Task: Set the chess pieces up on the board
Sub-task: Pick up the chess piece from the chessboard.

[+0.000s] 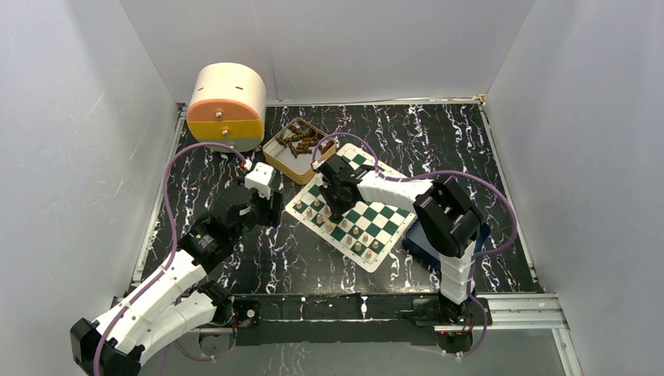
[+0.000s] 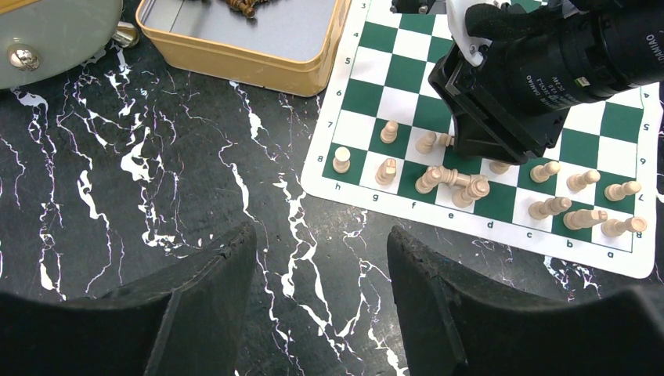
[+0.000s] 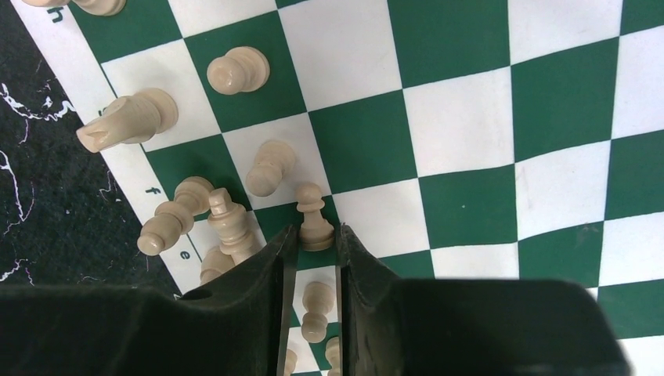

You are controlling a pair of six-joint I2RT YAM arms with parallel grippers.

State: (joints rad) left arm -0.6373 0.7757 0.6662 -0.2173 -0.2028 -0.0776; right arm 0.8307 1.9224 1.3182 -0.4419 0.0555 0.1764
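Note:
The green-and-white board [image 1: 391,223] lies at mid table, with several tan chess pieces [image 2: 454,182] along its near-left edge; some stand, some lie tipped. My right gripper [image 3: 315,235] is low over that edge [image 1: 338,205], its jaws nearly closed on the base of a tipped pawn [image 3: 313,215] on a green square. Tipped pieces [image 3: 227,223] lie just left of it. My left gripper [image 2: 321,258] [image 1: 270,205] is open and empty over the black marbled table, left of the board.
A yellow tin [image 1: 276,157] holding dark pieces sits behind the board's left corner. A round cream box [image 1: 227,106] stands at the back left. A dark blue tray [image 1: 419,243] lies under the right arm by the board's right corner. White walls enclose the table.

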